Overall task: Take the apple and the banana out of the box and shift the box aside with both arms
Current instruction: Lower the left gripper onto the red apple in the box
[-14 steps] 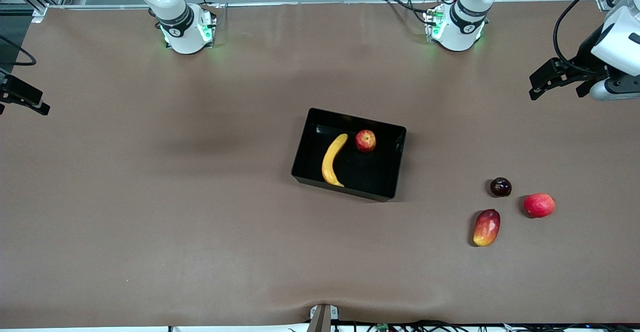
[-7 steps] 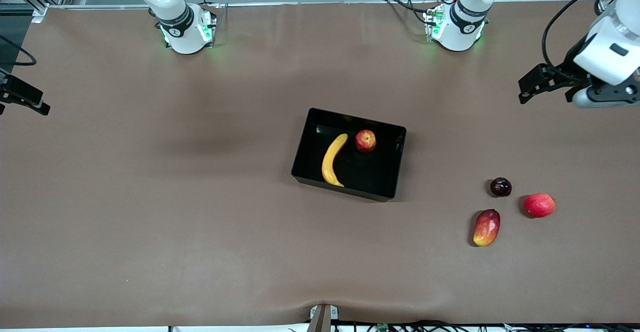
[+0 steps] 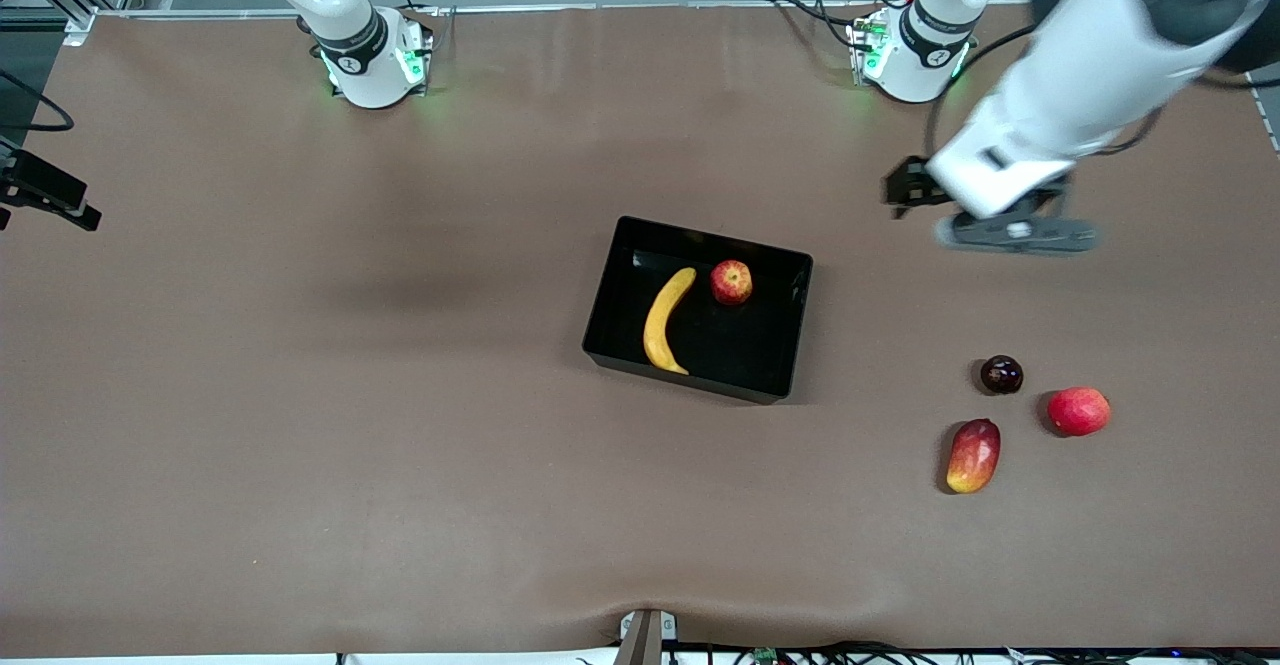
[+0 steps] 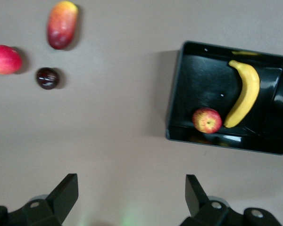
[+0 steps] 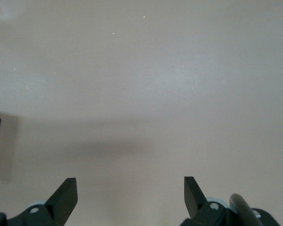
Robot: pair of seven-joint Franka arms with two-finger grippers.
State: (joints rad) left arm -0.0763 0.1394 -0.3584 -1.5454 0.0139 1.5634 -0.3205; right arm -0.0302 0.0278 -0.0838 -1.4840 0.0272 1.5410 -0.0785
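Observation:
The black box (image 3: 600, 297) stands mid-table with the yellow banana (image 3: 665, 320) and the small red apple (image 3: 731, 282) lying inside it, apart from each other. The left wrist view shows the box (image 4: 172, 94), banana (image 4: 245, 94) and apple (image 4: 207, 120) too. My left gripper (image 3: 900, 190) is open and empty over bare table beside the box, toward the left arm's end; its wrist view (image 4: 132, 181) shows wide jaws. My right gripper (image 3: 45, 197) is at the right arm's end of the table, open and empty over bare table (image 5: 130, 183).
A red-and-yellow mango (image 3: 973, 456), a dark plum (image 3: 1001, 374) and a plain red fruit (image 3: 1078, 411) lie together toward the left arm's end, nearer the front camera than the box. They also show in the left wrist view: mango (image 4: 62, 24), plum (image 4: 47, 77), red fruit (image 4: 4, 59).
My left arm has swung in from the table's end toward the box. The box, the fruits and the right gripper have not moved.

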